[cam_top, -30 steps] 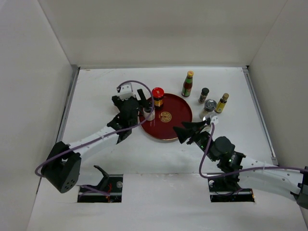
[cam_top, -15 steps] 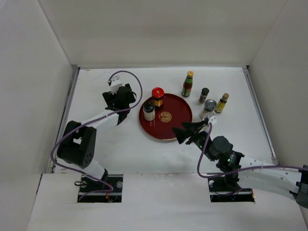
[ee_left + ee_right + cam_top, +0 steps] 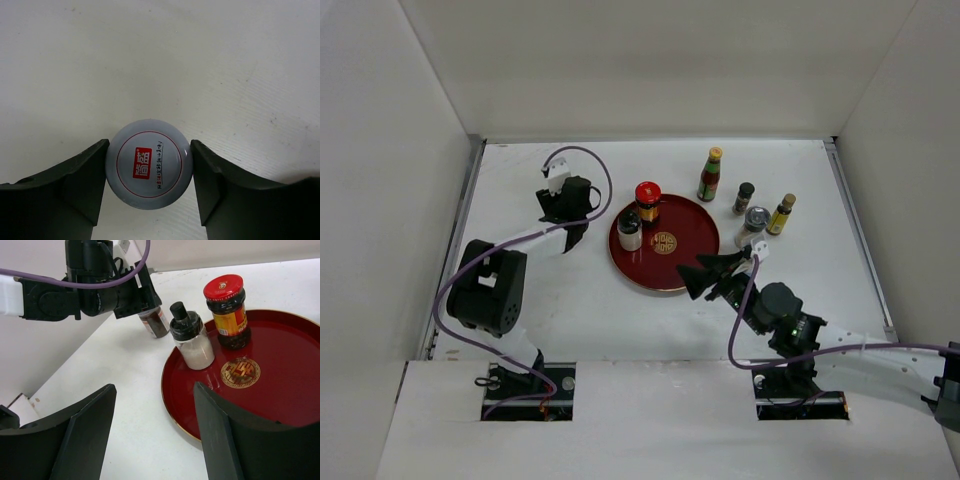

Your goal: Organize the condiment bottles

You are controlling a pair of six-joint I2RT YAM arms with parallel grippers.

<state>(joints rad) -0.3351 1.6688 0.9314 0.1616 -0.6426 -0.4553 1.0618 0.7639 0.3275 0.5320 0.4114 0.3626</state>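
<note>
My left gripper is shut on a small jar of dark contents; its grey-white cap with a red logo sits between the fingers. In the top view this gripper is left of the red tray and hides the jar. Two of the condiment bottles stand on the tray: a red-capped jar and a black-capped shaker of white grains. My right gripper is open and holds nothing. It hovers at the tray's near edge.
Four more bottles stand right of the tray: a red sauce bottle with a yellow-green cap, a small dark black-capped bottle, a silver-capped jar and a yellow bottle with a tan cap. White walls enclose the table.
My left gripper drew back from the shaker on the tray, moved left and closed on the grey-capped jar. The right gripper has barely shifted.
</note>
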